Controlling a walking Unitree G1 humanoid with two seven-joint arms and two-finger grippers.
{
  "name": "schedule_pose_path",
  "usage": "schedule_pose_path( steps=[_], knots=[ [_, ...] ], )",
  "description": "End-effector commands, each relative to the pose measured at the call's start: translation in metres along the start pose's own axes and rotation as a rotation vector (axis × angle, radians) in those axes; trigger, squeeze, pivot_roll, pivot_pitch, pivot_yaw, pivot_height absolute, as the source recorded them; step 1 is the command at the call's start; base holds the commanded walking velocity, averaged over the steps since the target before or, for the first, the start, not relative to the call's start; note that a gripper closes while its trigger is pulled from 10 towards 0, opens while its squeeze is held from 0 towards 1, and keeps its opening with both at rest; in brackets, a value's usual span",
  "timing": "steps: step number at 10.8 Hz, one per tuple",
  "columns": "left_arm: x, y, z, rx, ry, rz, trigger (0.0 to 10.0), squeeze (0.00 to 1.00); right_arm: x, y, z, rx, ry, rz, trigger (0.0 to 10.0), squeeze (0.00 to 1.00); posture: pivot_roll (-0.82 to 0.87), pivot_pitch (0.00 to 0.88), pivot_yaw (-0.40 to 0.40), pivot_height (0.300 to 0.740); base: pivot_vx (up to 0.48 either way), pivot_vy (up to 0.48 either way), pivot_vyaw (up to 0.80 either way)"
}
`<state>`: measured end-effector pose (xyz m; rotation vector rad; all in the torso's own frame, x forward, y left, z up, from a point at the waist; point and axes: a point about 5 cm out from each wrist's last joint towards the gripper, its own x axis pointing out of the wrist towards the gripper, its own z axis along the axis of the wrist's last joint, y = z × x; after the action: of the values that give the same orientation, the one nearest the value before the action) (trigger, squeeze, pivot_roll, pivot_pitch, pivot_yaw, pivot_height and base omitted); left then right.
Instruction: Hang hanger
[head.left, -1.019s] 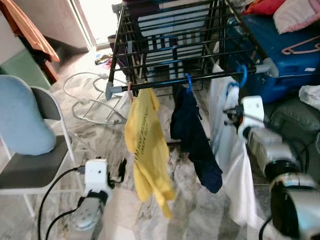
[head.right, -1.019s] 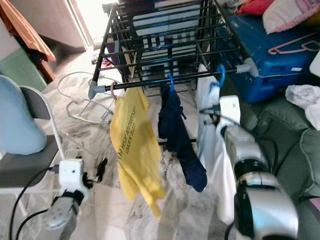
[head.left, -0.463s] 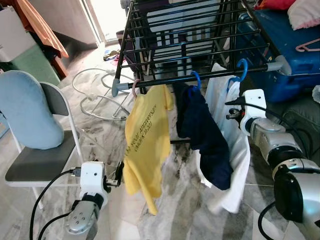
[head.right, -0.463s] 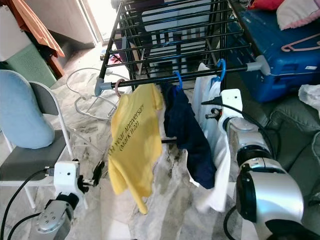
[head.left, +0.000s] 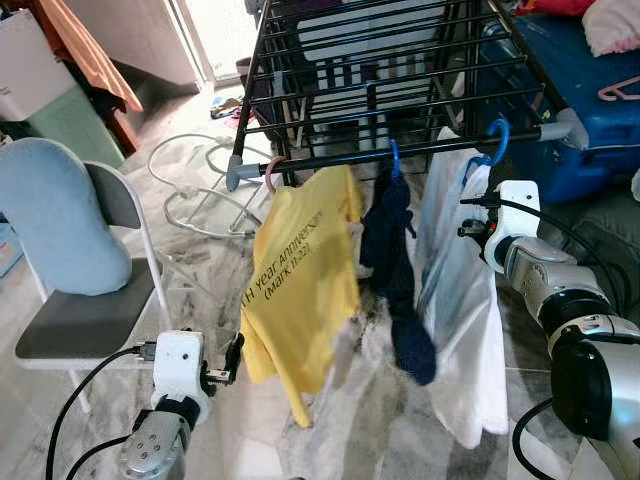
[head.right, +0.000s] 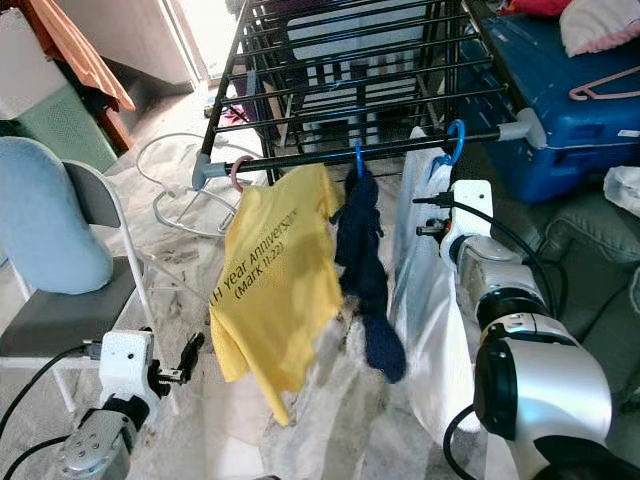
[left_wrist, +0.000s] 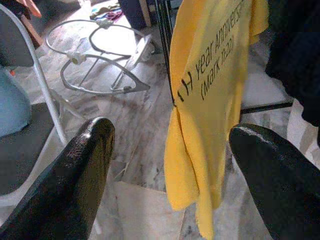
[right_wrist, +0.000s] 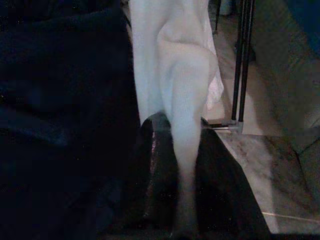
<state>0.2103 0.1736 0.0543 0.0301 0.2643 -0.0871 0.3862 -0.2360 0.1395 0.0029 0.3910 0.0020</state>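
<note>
My right gripper (right_wrist: 182, 175) pinches the white garment (head.left: 462, 300) just below its blue hanger (head.left: 493, 140), hooked near the rack rail (head.left: 400, 152)'s right end; my left gripper (left_wrist: 170, 165) idles, spread.

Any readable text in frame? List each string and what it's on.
"year Anniversary" on the yellow T-shirt hanging from the drying rack.
"(Mark 11:22)" printed right beneath it on the same shirt.
A larger letter, perhaps "H", precedes "year"; it is partly folded away, so unsure.
No other readable text.
</note>
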Motion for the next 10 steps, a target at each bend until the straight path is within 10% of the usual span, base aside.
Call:
schedule_pose_path(
  steps=[1,7,10],
  knots=[
    [-0.004,0.007,0.001,0.014,0.011,0.008,10.0,0.0,0.0,0.001,-0.019,0.03,0.077,0.005,10.0,0.0,0.09,0.087,0.183,0.74,0.0,0.0,0.0],
    [0.006,-0.002,0.021,-0.037,-0.044,-0.037,10.0,0.0,0.0,0.001,0.002,-0.075,-0.046,0.006,10.0,0.0,0.06,0.057,0.175,0.74,0.0,0.0,0.0],
    [0.02,-0.01,0.023,-0.061,-0.069,-0.072,10.0,0.0,-0.003,0.003,-0.03,-0.01,-0.061,0.016,10.0,0.0,-0.01,0.01,0.185,0.74,0.0,0.0,0.0]
  ],
)
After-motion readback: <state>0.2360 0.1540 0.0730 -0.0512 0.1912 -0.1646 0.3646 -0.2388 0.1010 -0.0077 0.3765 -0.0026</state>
